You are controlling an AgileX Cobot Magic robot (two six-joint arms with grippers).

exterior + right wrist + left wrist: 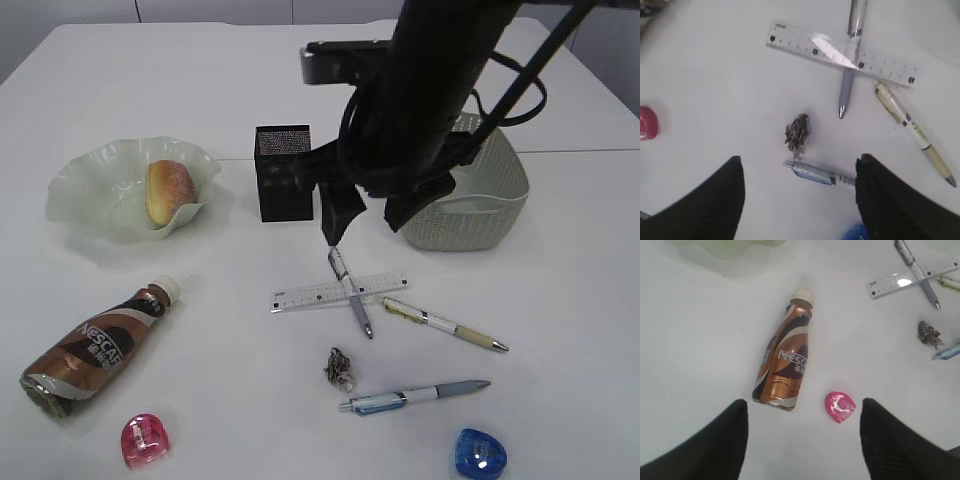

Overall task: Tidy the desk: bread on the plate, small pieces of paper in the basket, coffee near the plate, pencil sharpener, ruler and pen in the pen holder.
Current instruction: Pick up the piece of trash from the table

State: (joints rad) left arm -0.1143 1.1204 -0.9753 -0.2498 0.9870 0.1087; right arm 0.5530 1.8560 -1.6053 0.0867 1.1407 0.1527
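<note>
Bread (170, 190) lies on the pale green plate (90, 190). The coffee bottle (95, 345) lies on its side, with a pink pencil sharpener (145, 440) near it and a blue one (480, 453) at the front right. A clear ruler (310, 295) lies under a silver pen (350, 290); a cream pen (445, 325) and a blue pen (415, 395) lie nearby. A crumpled bit of paper (340, 368) sits between them. My right gripper (799, 165) hangs open above the paper (797, 132) and blue pen (812, 172). My left gripper (804, 407) is open above the bottle (785, 360) and pink sharpener (840, 406).
The black pen holder (284, 172) stands upright behind the ruler. The grey-green woven basket (470, 200) stands to its right, partly hidden by the right arm. The table's seam runs behind them.
</note>
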